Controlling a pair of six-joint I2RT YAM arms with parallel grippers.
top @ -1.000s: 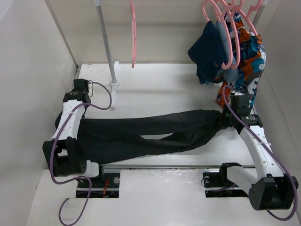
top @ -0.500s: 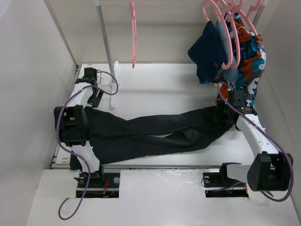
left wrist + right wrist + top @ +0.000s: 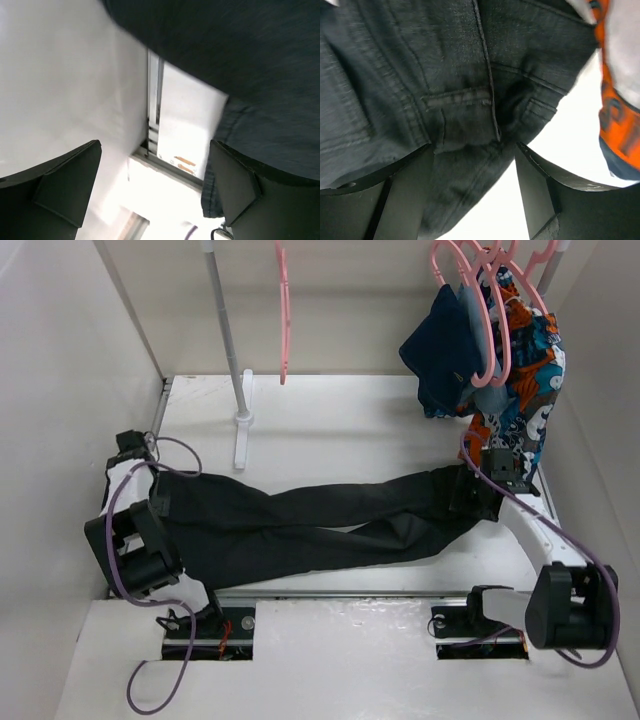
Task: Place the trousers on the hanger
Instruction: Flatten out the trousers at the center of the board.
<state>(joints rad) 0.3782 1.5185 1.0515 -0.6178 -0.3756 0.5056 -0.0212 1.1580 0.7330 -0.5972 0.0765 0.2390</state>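
The black trousers (image 3: pixel 310 525) lie flat across the table, legs to the left and waist to the right. My left gripper (image 3: pixel 150 502) is at their left end. In the left wrist view it (image 3: pixel 155 195) stands open with nothing between its fingers, and a trouser hem (image 3: pixel 260 75) lies to the right. My right gripper (image 3: pixel 478 490) hovers over the waist. It (image 3: pixel 470 195) is open too, with the seamed waist fabric (image 3: pixel 460 100) beneath its spread fingers. The single pink hanger (image 3: pixel 284 310) hangs on the rack at the back, apart from both grippers.
The rack's white pole (image 3: pixel 225 340) stands on a foot (image 3: pixel 242 430) behind the trousers. At the back right, bunched pink hangers (image 3: pixel 485 300) carry a navy garment (image 3: pixel 440 350) and an orange-blue patterned cloth (image 3: pixel 520 370), close to my right wrist. White walls enclose the table.
Both grippers have opened and let go of the trousers, which now lie flatter on the table. The left arm has swung back to the left edge; the right gripper has barely shifted.
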